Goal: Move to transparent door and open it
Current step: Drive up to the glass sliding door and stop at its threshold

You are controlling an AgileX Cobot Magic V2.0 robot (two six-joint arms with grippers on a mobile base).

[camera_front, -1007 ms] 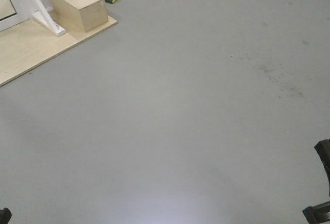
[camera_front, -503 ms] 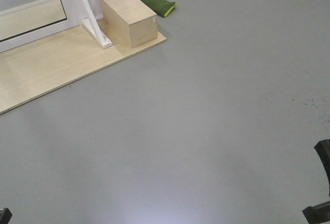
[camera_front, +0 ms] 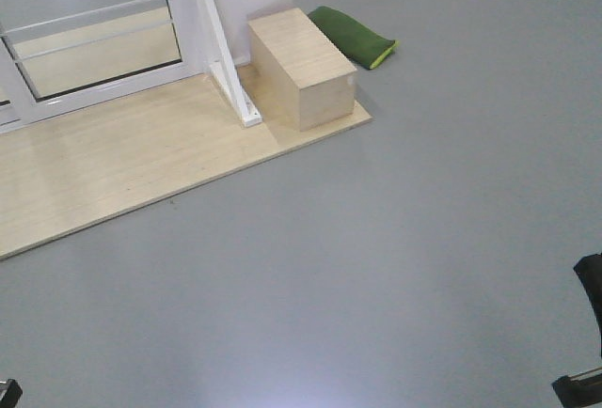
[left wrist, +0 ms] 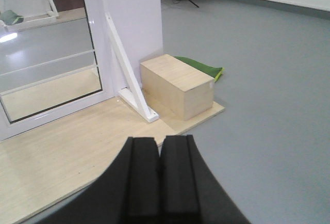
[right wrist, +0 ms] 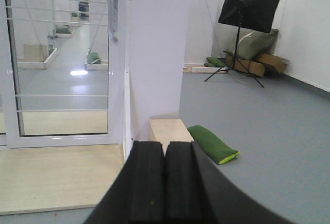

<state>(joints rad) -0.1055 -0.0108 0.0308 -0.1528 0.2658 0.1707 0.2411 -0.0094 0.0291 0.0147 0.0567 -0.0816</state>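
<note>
Both sets of jaws are pressed flat together with nothing held: the left gripper (left wrist: 159, 149) and the right gripper (right wrist: 165, 149) are clamped empty. That's probably just a tucked travel pose, since nothing is within reach yet. Beyond them, the transparent door (right wrist: 62, 64) is found ahead and to the left, set on a pale plywood platform (camera_front: 113, 168) well apart from the robot across bare grey floor (camera_front: 423, 239). Its curved handle (right wrist: 113, 13) is seen on the stile right beside the white wall panel (right wrist: 154, 48), so the door looks slid shut, tbh. A slanted white brace (camera_front: 224, 60) is leaned against that panel, presumably to prop the free-standing mock-up. A wooden box (camera_front: 303, 67) is parked just beside the brace foot, maybe as ballast, and a green cushion (camera_front: 353, 35) is lying behind it. The handle is only caught whole in the right wrist view. In the front view the door is cropped at the top and left, and the arms are reduced to dark slivers at the bottom corners. The track can't be made out.
</note>
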